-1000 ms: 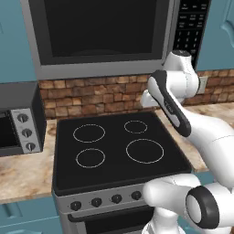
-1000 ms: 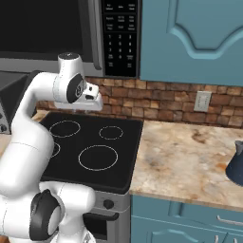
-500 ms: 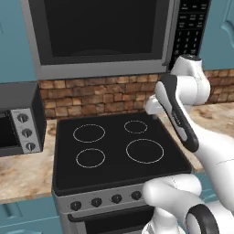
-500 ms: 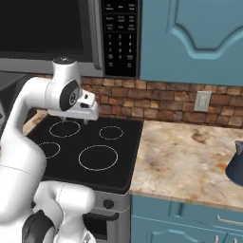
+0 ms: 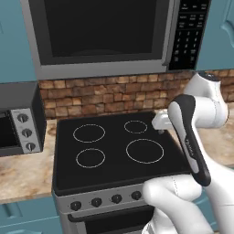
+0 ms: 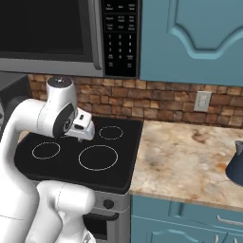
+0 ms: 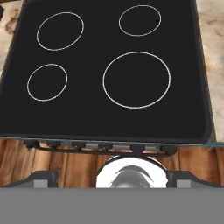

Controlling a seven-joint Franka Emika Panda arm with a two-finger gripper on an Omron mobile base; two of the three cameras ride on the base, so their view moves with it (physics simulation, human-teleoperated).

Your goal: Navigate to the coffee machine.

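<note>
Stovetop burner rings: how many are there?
4, all on the black cooktop: medium back-left, small back-right, small front-left, large front-right. None hidden in the hand view.

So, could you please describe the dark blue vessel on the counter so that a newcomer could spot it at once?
Start at the black glass cooktop with four white ring burners, then follow the mottled beige stone counter away from it, past the white wall outlet on the brick backsplash. At the picture's edge stands the dark blue vessel, cut off by the frame; nothing else stands on that stretch.
</note>
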